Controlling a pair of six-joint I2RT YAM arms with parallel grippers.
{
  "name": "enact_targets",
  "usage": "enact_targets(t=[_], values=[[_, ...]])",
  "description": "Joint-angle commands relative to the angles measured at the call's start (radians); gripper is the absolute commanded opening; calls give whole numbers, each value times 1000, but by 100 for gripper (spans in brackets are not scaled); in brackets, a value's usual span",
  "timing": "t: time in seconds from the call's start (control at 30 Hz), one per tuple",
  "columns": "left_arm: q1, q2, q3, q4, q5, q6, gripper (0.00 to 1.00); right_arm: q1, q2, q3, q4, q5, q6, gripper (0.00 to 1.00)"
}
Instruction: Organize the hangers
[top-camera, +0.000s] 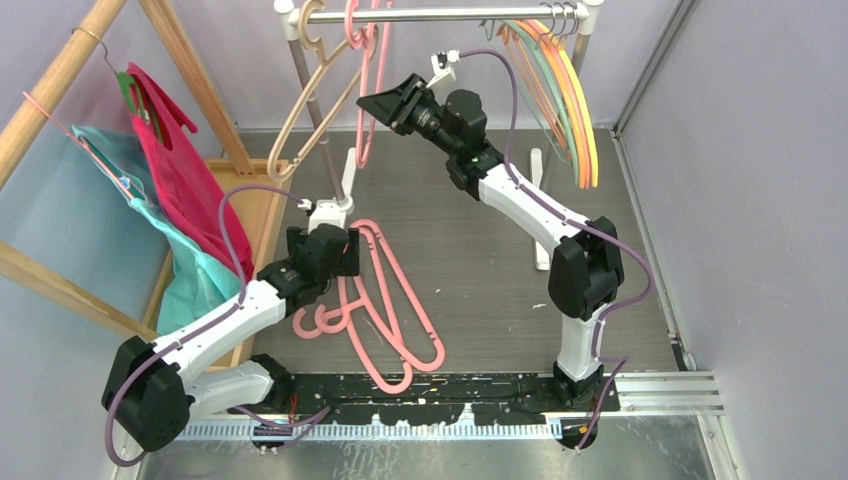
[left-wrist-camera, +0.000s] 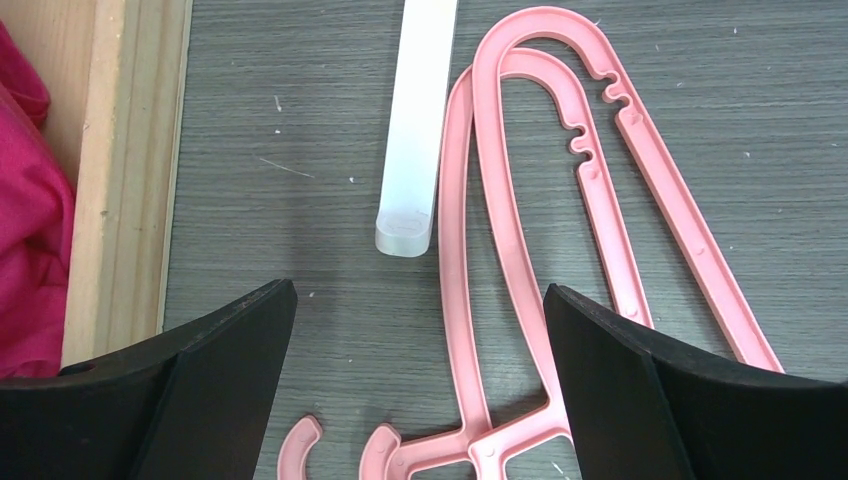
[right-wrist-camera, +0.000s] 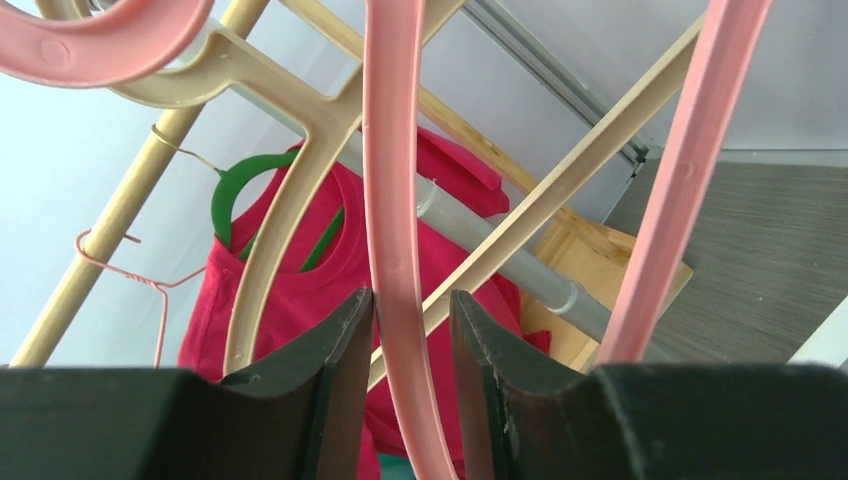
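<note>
Two pink hangers (left-wrist-camera: 455, 250), seemingly stiff and light, lie under our gaping left gripper (left-wrist-camera: 420, 300); we'd pinch the neck (left-wrist-camera: 487, 440). The right gripper (right-wrist-camera: 412, 300) is not clenched.

A lab test cell was indicated by plain partition walls (top-camera: 760, 150) and an aluminium mounting rail (top-camera: 665, 390).

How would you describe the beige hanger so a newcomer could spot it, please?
Find the horizontal metal rail at the back and follow it to its left end. The beige hanger hangs there beside a pink hanger; it is the only cream-coloured one, thicker than the thin hangers at the right end.
</note>
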Motion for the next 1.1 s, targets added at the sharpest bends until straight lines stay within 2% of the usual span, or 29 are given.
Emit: enact_targets(t=[0.0, 0.2, 0.33, 0.43, 0.83, 0.93, 1.07], values=[[-1, -28, 17, 12, -33, -19, 98, -5, -29, 6, 1, -34, -32, 39], [-3, -36, 14, 6, -31, -22, 98, -6, -61, -29, 27, -55, -29, 46], [-3, -44, 12, 4, -38, -13, 98, 14, -211, -182, 63, 12, -119, 72], [0, -41, 8, 12, -24, -14, 98, 38, -323, -289, 29, 63, -213, 78], [18, 11, -6, 0, 6, -60, 98, 85, -620, -763, -213, 255, -441, 79], [32, 15, -14, -1, 8, -72, 98, 162, -642, -824, -320, 328, -504, 79], [70, 24, -8, -17, 15, -95, 98, 309, -591, -878, -401, 403, -551, 78]])
